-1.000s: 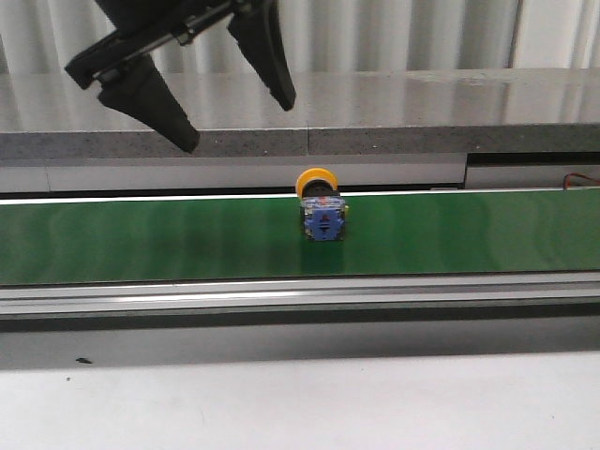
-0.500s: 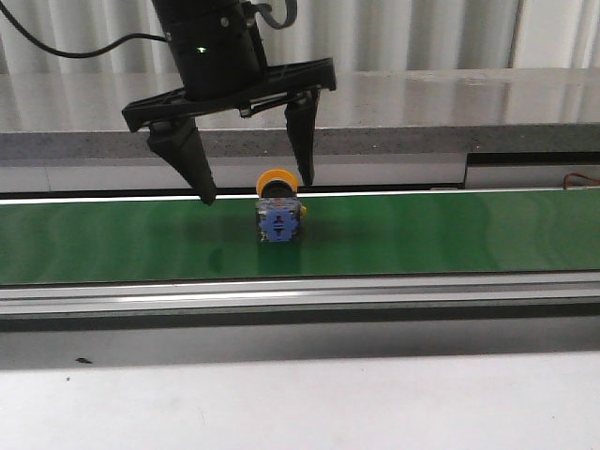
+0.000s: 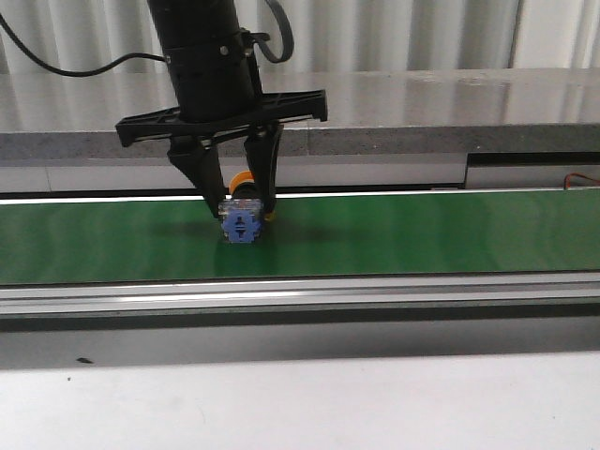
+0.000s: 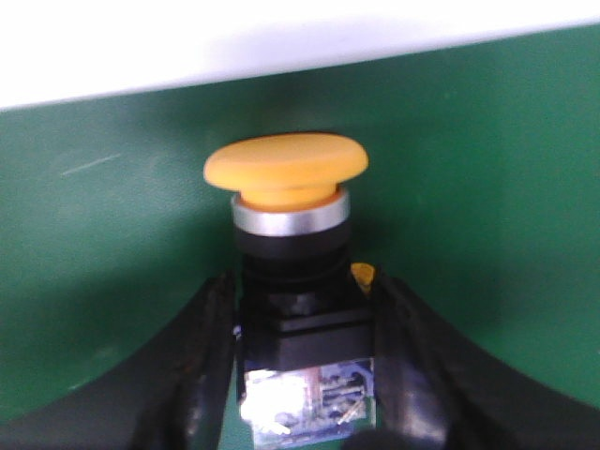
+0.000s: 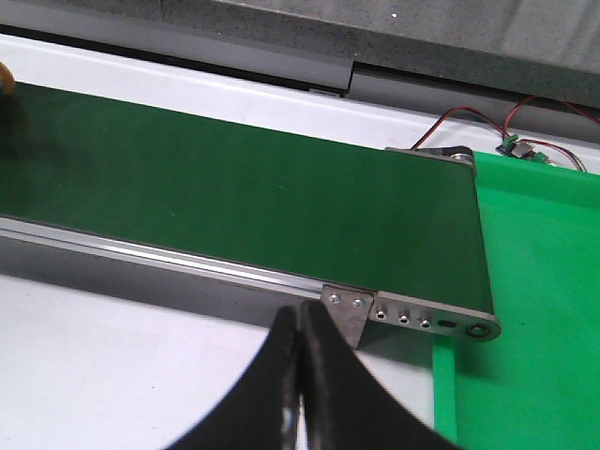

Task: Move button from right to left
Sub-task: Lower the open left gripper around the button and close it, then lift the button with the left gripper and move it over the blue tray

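Observation:
The button (image 3: 242,223), with a yellow-orange cap and blue base block, lies on its side on the green conveyor belt (image 3: 422,234), left of centre. My left gripper (image 3: 242,210) reaches down from above, its two black fingers pressed on either side of the button's body. In the left wrist view the cap (image 4: 286,169) points away and the fingers (image 4: 202,366) touch the dark middle on both sides. My right gripper (image 5: 300,323) is shut and empty, over the white table near the belt's right end.
A grey stone ledge (image 3: 422,122) runs behind the belt and a metal rail (image 3: 375,298) along its front. In the right wrist view a bright green surface (image 5: 534,309) lies beyond the belt's end bracket (image 5: 412,317), with loose wires (image 5: 487,122) behind.
The button has travelled left along the belt. My left gripper came down from above the belt, open, and has closed round the button.

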Robot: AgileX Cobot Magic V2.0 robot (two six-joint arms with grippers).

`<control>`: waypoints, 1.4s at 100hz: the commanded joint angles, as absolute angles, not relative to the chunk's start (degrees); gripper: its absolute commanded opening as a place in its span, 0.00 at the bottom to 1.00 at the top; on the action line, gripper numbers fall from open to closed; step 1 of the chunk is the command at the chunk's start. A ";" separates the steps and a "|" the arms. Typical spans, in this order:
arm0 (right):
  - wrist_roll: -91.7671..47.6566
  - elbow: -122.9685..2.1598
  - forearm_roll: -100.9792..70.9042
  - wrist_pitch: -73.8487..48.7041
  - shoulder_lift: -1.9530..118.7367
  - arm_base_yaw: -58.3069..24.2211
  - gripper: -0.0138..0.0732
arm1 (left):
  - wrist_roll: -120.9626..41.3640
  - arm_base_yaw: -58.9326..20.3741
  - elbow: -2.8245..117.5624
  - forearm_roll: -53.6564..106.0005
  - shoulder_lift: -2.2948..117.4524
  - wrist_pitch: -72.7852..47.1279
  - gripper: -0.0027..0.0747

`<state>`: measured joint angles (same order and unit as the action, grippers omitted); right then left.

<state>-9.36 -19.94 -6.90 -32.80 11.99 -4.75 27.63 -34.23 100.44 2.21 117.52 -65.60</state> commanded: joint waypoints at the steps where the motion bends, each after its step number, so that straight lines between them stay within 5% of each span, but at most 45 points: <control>1: -9.74 -21.25 -6.45 -28.67 12.38 -4.70 0.08 | 28.28 -34.56 102.22 2.47 114.15 -65.05 0.25; 38: -9.74 -21.25 -6.45 -28.67 12.38 -4.70 0.08 | 27.18 -30.51 104.35 1.71 110.01 -67.99 0.25; 140: -9.74 -21.25 -6.45 -28.67 12.38 -4.70 0.08 | -0.61 1.65 104.35 -4.53 106.20 -72.49 0.25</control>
